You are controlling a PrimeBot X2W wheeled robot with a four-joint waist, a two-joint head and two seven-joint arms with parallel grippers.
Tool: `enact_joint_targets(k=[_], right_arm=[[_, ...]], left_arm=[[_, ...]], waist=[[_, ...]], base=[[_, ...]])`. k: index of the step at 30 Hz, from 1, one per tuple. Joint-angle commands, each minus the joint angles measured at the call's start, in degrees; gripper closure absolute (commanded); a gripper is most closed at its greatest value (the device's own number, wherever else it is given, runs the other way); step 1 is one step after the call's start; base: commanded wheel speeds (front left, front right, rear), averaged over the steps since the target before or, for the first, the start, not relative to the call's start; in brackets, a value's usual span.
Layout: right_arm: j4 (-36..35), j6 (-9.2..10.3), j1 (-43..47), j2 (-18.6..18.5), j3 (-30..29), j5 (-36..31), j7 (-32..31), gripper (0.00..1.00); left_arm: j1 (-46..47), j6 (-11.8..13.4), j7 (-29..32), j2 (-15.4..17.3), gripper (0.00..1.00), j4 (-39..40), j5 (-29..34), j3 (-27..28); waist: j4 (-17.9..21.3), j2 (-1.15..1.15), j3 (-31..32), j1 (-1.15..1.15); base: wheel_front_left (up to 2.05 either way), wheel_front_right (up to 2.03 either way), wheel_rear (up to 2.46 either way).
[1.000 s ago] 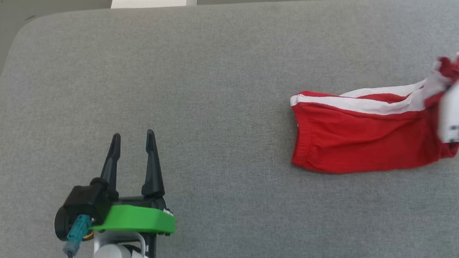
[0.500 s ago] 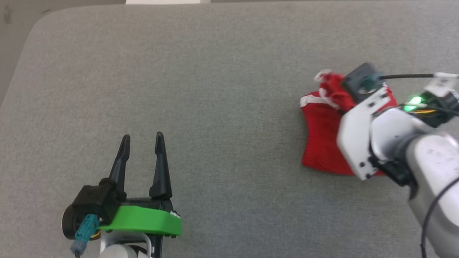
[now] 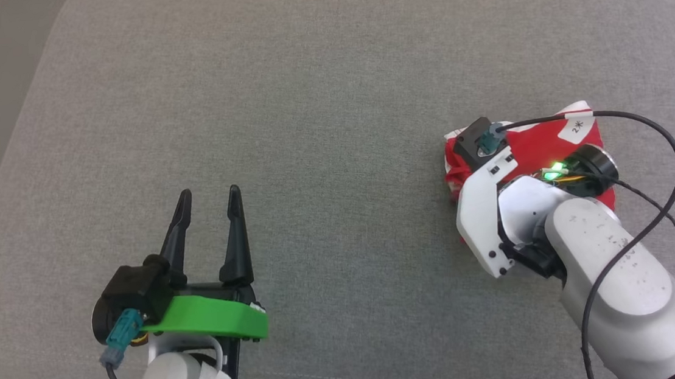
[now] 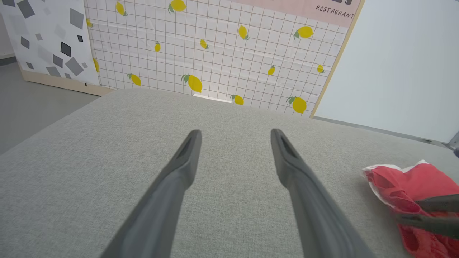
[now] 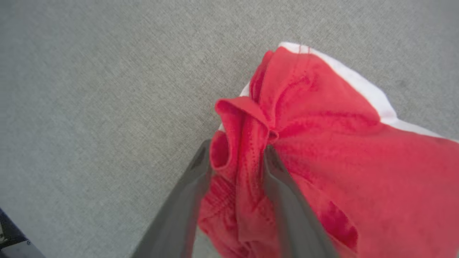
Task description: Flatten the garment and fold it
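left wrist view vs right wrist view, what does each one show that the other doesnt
Left wrist view: the left gripper, open above the grey cushion, with a lemon-print wall and a white panel behind. Right wrist view: close up, the right gripper with fingers parted around a bunched fold, and the white trim. Both: the red garment, the cushion and the right gripper's dark fingers.

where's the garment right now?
Head view, right side: the garment lies bunched on the grey cushion under the right gripper, with a fold between its fingers.
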State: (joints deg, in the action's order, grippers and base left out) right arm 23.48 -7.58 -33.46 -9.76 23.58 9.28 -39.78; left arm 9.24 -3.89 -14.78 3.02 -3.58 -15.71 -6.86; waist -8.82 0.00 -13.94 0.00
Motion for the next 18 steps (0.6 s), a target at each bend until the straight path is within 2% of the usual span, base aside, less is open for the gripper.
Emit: enact_joint_targets(k=[1,6,10,18], right_arm=[[0.36,0.09,-0.81,0.18,0.21,1.20,0.79,0.00],[-2.13,0.09,0.42,0.15,-0.75,4.90,5.66,0.00],[-8.52,0.09,3.60,0.66,-4.75,6.58,14.46,0.00],[-20.44,0.09,15.54,3.60,-15.73,4.90,33.11,0.00]], left_arm=[[0.80,0.41,-0.22,-0.14,0.00,-0.13,-0.07,0.09],[-0.34,0.76,-0.22,-0.14,0.00,-0.41,-0.07,0.54],[-1.17,1.12,-0.22,-0.14,0.00,-0.78,0.29,0.64],[-2.78,0.94,-0.22,-0.14,0.00,-1.41,1.00,1.72]], waist=[[0.26,0.00,0.53,0.00],[1.62,0.00,2.65,0.00],[3.10,0.00,4.65,0.00],[7.51,0.00,8.35,0.00]], base=[[0.00,0.00,0.00],[0.00,0.00,0.00],[0.00,0.00,0.00],[0.00,0.00,0.00]])
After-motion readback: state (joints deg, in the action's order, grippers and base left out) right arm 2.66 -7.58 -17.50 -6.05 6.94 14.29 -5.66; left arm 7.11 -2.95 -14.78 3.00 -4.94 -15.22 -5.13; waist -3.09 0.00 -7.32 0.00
